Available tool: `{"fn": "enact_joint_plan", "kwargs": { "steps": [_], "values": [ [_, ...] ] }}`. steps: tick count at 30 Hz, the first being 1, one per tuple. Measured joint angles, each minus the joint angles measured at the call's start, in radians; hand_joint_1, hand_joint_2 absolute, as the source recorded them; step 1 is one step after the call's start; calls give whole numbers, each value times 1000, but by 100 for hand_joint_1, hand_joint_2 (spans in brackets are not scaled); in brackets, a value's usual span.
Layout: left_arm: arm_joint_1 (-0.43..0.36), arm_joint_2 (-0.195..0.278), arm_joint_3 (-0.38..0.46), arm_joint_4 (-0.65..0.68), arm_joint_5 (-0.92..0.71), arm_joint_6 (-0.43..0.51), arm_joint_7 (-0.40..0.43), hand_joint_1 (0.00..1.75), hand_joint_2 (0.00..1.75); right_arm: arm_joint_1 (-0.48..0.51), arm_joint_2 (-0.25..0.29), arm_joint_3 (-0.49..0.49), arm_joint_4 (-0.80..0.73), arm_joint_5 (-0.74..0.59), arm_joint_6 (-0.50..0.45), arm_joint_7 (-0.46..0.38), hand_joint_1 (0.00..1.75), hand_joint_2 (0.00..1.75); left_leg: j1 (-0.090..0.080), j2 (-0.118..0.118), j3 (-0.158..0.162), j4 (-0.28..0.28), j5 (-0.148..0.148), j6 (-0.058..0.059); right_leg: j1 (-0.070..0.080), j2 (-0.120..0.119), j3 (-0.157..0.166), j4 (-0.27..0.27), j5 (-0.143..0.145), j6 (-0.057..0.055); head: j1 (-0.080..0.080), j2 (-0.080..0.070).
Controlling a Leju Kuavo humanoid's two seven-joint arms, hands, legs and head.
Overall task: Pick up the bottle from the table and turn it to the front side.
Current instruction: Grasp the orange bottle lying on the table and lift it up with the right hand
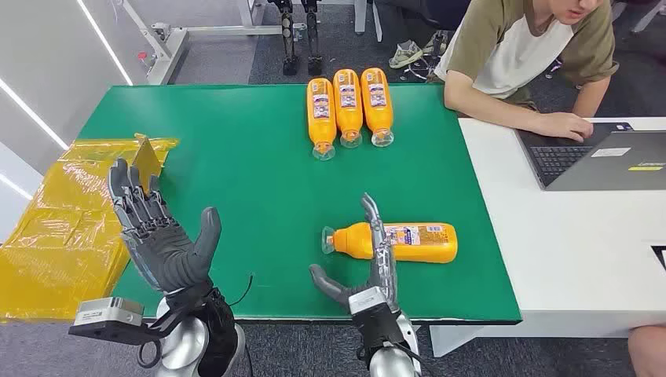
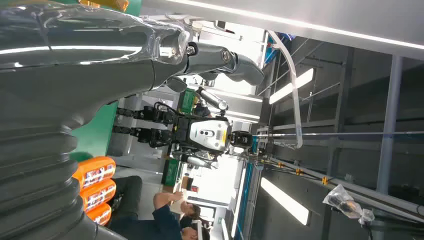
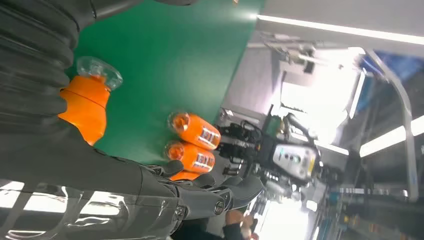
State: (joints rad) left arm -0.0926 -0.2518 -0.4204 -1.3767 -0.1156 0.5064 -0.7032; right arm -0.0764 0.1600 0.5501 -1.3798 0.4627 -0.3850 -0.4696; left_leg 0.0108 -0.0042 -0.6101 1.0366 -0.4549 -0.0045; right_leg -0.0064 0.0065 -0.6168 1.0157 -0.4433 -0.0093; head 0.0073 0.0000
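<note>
An orange bottle [image 1: 400, 242] with a clear cap lies on its side on the green table [image 1: 236, 173], near the front edge, cap toward the left. My right hand [image 1: 369, 271] stands just in front of it, fingers stretched up over its neck and thumb out to the left, holding nothing. The right wrist view has the same bottle [image 3: 87, 107] close beside my right hand [image 3: 150, 190]. My left hand [image 1: 157, 236] is raised above the table's front left part, fingers spread and empty. In the left wrist view my left hand [image 2: 100, 60] reaches out with straight fingers.
Three more orange bottles [image 1: 349, 106] lie side by side at the table's far edge. Yellow plastic sheeting [image 1: 71, 228] lies off the left side. A person sits at the far right, one hand [image 1: 569, 126] by a laptop [image 1: 612, 157] on the white table.
</note>
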Motion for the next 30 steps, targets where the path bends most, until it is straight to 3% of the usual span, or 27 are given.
{"fn": "enact_joint_plan", "kwargs": {
  "steps": [6,9,12,16,22,27,30],
  "values": [
    [0,0,0,0,8,-20,0,0,175,-32,-55,2,18,236,115,181,0,175,0,-1,0,0,0,0,0,0,0,0,0,0,0,0],
    [0,1,0,-1,15,-40,0,0,175,-74,-118,2,47,322,196,248,0,175,-1,0,0,0,0,1,0,0,0,-1,2,1,0,0],
    [-1,1,0,-1,24,-69,0,0,175,-129,-213,1,86,375,297,300,0,175,-1,-1,-1,2,1,2,0,-1,0,-1,3,3,0,0],
    [-10,1,0,-2,35,-90,0,0,175,-180,-380,-5,92,344,436,313,0,175,-1,-2,-3,4,2,5,-1,-2,0,-2,4,4,0,0],
    [-34,0,0,-2,51,-99,0,0,175,-313,-641,-15,34,199,688,314,0,175,-3,-1,-4,5,3,9,-3,-1,-1,-2,6,7,0,0],
    [-44,0,0,-2,58,-100,0,0,175,-420,-731,-5,16,154,783,347,0,175,-4,0,-5,5,3,9,-3,0,-1,-1,6,7,0,0],
    [-51,0,0,-3,61,-103,0,0,175,-560,-753,47,43,72,891,383,0,175,-5,1,-5,5,3,10,-4,1,-3,1,6,7,-1,0]
  ]
}}
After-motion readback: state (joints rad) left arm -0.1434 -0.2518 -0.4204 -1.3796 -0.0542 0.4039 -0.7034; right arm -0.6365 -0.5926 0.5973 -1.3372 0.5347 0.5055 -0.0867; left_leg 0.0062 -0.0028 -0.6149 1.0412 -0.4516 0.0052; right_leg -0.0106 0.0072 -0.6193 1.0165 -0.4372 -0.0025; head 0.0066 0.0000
